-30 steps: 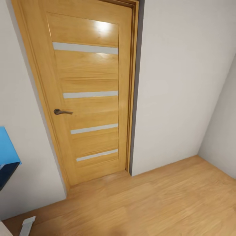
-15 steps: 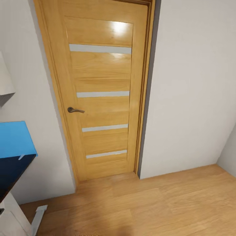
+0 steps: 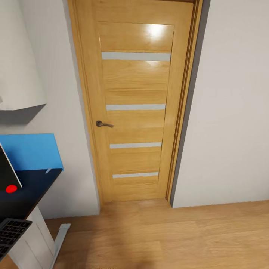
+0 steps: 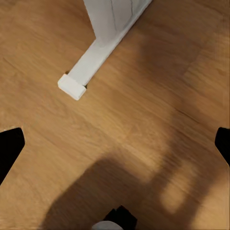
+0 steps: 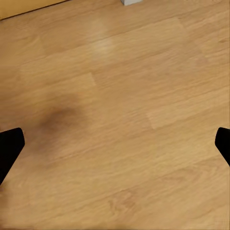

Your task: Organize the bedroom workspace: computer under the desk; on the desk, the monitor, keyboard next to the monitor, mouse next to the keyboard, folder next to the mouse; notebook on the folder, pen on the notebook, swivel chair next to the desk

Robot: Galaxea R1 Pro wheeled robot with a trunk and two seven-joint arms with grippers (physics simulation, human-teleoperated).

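Blue panel stands on the desk (image 3: 35, 186) beside the wooden door (image 3: 136, 108), keyboard (image 3: 10, 232) overhanging the desk's near edge. Both grippers (image 4: 115, 143) (image 5: 115, 143) hang released above floor. Judgement: turn toward the desk before reaching

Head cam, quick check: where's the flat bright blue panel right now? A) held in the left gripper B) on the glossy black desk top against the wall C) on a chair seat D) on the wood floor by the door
B: the flat bright blue panel stands at the far edge of the glossy black desk top against the white wall, left of the closed wooden door.
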